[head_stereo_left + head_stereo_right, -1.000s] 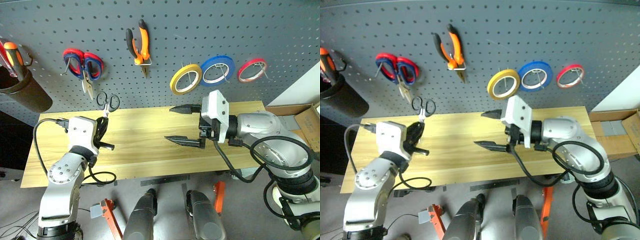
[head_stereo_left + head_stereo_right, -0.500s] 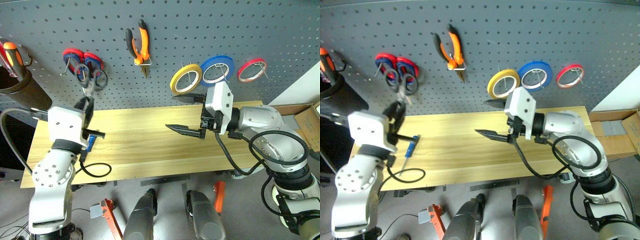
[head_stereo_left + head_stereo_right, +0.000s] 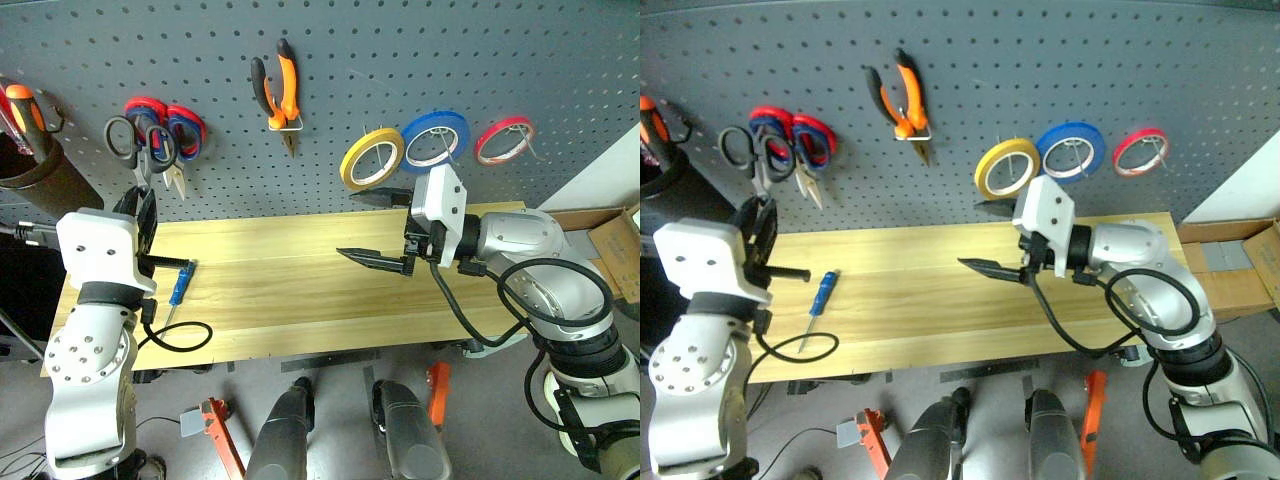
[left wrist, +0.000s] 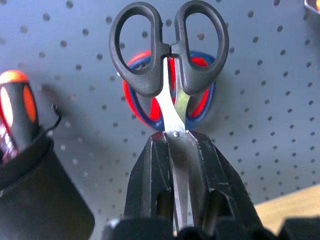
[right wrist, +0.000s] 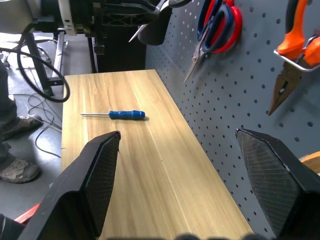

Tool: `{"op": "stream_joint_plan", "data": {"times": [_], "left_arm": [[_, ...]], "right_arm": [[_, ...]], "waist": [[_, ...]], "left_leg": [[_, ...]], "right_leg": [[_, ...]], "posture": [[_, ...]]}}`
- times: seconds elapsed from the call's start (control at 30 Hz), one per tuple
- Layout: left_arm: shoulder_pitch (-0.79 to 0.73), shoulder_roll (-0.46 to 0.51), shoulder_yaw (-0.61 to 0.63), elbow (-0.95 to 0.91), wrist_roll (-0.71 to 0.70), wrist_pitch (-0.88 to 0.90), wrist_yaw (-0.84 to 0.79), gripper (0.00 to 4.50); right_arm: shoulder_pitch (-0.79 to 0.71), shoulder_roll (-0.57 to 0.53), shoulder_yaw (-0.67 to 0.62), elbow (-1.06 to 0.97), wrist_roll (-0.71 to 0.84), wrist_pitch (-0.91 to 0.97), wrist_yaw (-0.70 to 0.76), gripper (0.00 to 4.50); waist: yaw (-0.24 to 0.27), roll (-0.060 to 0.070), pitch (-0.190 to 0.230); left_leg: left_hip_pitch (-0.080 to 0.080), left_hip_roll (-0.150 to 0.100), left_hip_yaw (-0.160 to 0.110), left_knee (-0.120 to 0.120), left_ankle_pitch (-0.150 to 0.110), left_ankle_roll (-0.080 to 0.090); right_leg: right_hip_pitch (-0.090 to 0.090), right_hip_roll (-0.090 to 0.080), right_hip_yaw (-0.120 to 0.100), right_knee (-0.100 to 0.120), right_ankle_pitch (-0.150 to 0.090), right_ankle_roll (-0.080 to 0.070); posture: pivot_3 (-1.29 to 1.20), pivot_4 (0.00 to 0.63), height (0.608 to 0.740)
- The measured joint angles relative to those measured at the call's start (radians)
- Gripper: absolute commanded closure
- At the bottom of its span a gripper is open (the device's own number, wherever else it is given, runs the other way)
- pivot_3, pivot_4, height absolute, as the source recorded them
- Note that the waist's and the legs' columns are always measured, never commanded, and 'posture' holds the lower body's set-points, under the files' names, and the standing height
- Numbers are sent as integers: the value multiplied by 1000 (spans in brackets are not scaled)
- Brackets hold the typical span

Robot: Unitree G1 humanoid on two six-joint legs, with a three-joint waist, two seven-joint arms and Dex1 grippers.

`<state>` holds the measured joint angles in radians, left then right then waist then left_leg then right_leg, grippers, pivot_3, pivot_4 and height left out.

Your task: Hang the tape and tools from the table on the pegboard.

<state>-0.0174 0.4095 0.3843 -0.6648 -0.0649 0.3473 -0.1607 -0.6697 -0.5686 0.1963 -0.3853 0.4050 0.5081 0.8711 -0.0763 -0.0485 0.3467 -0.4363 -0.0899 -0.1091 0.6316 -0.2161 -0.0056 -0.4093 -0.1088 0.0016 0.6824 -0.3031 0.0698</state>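
Left tool (image 4: 175, 150) around one pair of black scissors (image 4: 169, 50); three hung tape rings (image 3: 436, 140).

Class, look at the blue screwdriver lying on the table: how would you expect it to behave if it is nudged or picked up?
The screwdriver has a round handle and thin shaft, so it would probably roll if nudged sideways. It looks rigid and small, likely light. Lying flat on the table, it offers little to grip, so fingers may slip off the handle.

Left claw (image 4: 175, 150) clamped — right claw (image 3: 385, 225) agape.
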Motion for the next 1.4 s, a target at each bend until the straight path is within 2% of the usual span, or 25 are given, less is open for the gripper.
{"op": "stream_joint_plan", "data": {"times": [0.43, 0.83, 1.4], "left_arm": [[-12, -32, 0, -7, -23, 17, 2, 4399], [-85, -21, -33, 125, -34, 10, -28, 4399], [-137, -20, -45, 221, -39, 21, -24, 4399]], "right_arm": [[0, 1, 0, 18, -22, -18, 21, 508], [0, 13, 0, 17, -30, -18, 18, 508], [-2, 32, 0, 15, -30, -18, -6, 508]], "waist": [[14, 0, -1], [21, 0, -1], [19, 0, -1]], "left_leg": [[0, 0, -1, 7, 0, 0], [0, 0, -3, 14, 0, 0], [0, 0, -2, 14, 0, 0]], "right_leg": [[2, 0, -2, 2, 1, 0], [3, 0, -8, 9, 3, 0], [3, 0, -10, 9, 3, -1]], "posture": [[-70, 301, 740], [-91, 305, 740], [-107, 317, 740]]}}
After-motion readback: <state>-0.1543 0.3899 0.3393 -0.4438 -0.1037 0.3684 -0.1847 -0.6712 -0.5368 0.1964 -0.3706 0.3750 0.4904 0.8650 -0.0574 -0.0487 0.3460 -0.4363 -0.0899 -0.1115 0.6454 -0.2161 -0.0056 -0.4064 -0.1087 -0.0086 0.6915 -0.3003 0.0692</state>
